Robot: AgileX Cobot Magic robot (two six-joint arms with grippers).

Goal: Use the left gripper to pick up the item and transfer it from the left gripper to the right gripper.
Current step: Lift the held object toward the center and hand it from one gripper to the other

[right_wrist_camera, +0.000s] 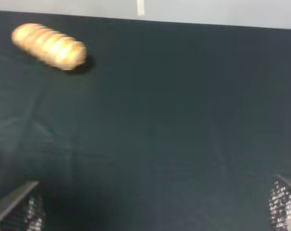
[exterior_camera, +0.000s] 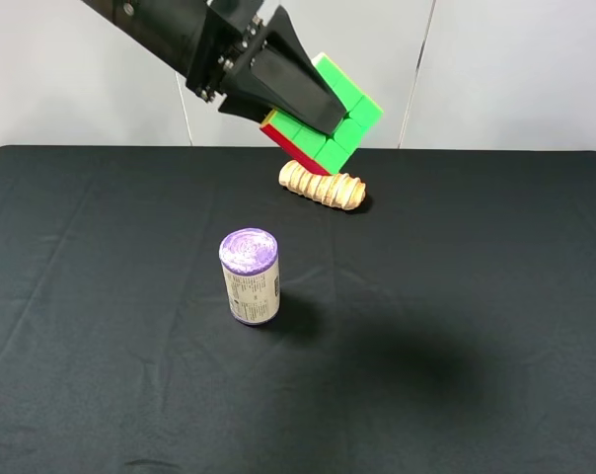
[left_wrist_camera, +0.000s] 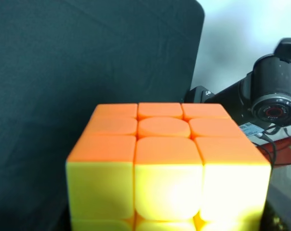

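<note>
My left gripper is shut on the item, a puzzle cube, and holds it high above the back of the table, over the tan roll. The exterior high view shows the cube's green and red faces. In the left wrist view the cube fills the lower middle of the frame with orange and yellow faces, and the fingers are hidden. My right gripper shows only in the right wrist view. Its fingertips stand wide apart, open and empty over the black cloth. It is out of the exterior high view.
A ridged tan roll lies at the back middle of the black table; it also shows in the right wrist view. A purple-topped cylinder stands upright left of centre. A black camera housing shows beyond the cube.
</note>
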